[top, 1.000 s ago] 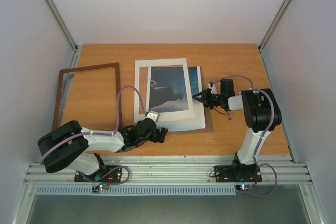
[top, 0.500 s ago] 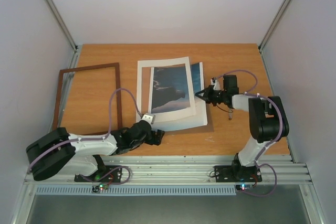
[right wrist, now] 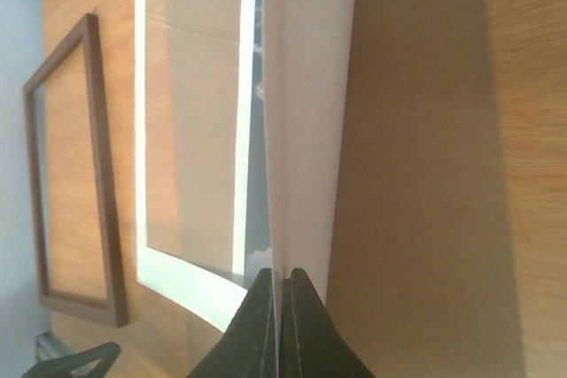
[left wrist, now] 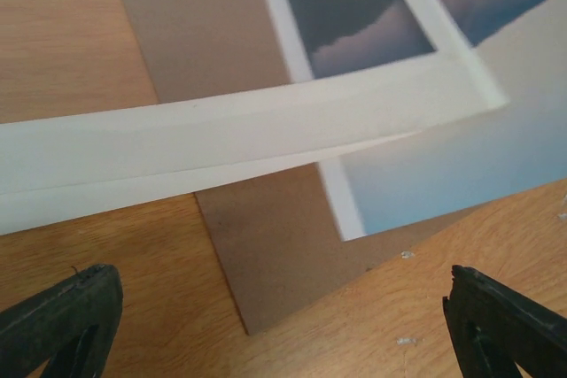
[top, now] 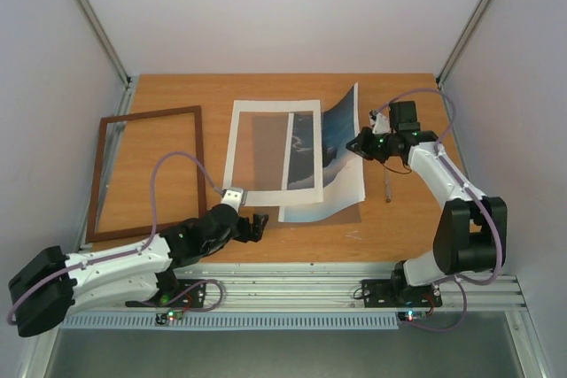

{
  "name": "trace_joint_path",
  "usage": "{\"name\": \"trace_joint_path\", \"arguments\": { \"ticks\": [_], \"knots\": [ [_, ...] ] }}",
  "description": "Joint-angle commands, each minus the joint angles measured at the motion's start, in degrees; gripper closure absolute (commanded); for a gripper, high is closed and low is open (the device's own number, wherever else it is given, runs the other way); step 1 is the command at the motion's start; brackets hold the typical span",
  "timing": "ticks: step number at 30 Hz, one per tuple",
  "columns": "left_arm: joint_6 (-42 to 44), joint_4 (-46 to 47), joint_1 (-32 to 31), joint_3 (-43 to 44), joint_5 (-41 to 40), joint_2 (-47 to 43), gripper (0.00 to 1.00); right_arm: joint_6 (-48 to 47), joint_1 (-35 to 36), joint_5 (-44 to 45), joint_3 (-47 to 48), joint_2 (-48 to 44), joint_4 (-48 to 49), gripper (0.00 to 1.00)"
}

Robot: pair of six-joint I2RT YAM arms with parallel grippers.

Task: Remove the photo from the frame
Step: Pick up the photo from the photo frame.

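The photo (top: 335, 143), a blue-and-white landscape print, stands tilted on the table with its right edge lifted. My right gripper (top: 359, 144) is shut on that edge; the right wrist view shows the sheet (right wrist: 306, 130) pinched between the closed jaws (right wrist: 283, 288). Its left part lies under the cream mat board (top: 270, 190). The empty reddish-brown frame (top: 198, 157) lies apart at the left. My left gripper (top: 257, 222) hangs open near the mat's front edge, with its fingertips (left wrist: 62, 320) wide apart over bare wood.
A brown hardboard back (left wrist: 283, 254) lies flat under the mat and the photo. A thin small object (top: 387, 190) rests on the table right of the photo. Grey walls close in the table on both sides and at the back.
The right gripper has shut on the photo's right edge, lifted it and drawn it rightward from under the mat. The left arm has pulled back toward the near left.
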Motion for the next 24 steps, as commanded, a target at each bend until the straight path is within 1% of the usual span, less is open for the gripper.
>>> {"name": "trace_joint_path", "arguments": {
  "ticks": [1,8,12,16,21,24],
  "knots": [
    [-0.52,-4.39,-0.13,-0.84,-2.42,-3.67,0.00,-5.43,-0.23,6.95,5.73,-4.10,-15.40,0.99],
    [-0.36,-11.15,0.00,0.30,-5.46,-9.40,0.01,-8.19,-0.08,14.74,15.18,-9.07,-31.61,0.99],
    [0.35,-15.43,0.68,1.89,-7.01,-11.78,0.01,-8.31,0.50,17.59,20.75,-11.23,-37.93,0.99],
    [0.58,-20.10,1.40,3.78,-8.59,-14.02,0.01,-8.14,1.78,20.00,27.13,-11.30,-43.08,0.99],
    [1.56,-25.60,3.16,6.78,-10.75,-16.75,0.01,-7.84,5.68,22.48,34.45,-10.00,-47.86,0.99],
    [2.09,-26.69,6.51,6.86,-8.87,-17.94,0.01,-7.06,9.95,24.52,39.39,-8.17,-49.46,0.99]
  ]
}}
